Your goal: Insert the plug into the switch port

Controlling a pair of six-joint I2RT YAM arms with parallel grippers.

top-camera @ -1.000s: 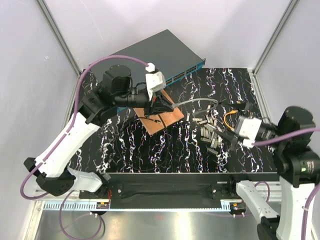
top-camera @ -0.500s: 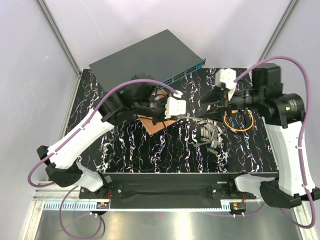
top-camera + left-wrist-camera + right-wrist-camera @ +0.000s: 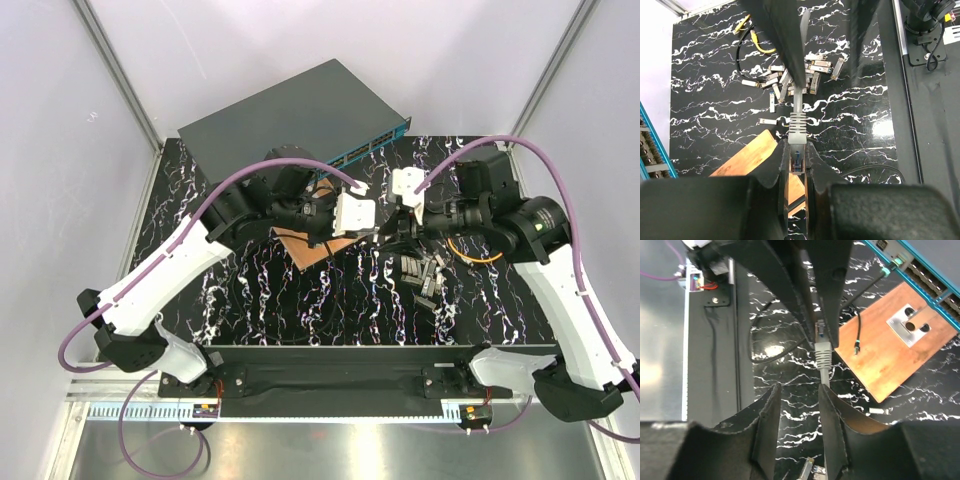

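Observation:
The plug (image 3: 797,163) is a clear connector with a grey ribbed boot (image 3: 796,125) on a grey cable, and my left gripper (image 3: 796,150) is shut on it above the table. The switch (image 3: 290,115) lies at the back left, its teal port edge (image 3: 370,150) facing the arms. My right gripper (image 3: 799,390) faces the left one tip to tip, its jaws apart. The grey cable (image 3: 824,380) runs along the inner face of its right finger without being pinched. From above, both grippers meet near the table's middle, left gripper (image 3: 376,230) and right gripper (image 3: 388,238).
A small wooden board (image 3: 318,245) with a metal fitting lies under the left wrist, in front of the switch. Several loose metal transceiver modules (image 3: 425,272) are scattered right of centre. An orange cable coil (image 3: 470,250) lies under the right arm.
The right arm swung in from the right edge to meet the left gripper, and its jaws narrowed. The left arm lowered and turned the plug, then held still.

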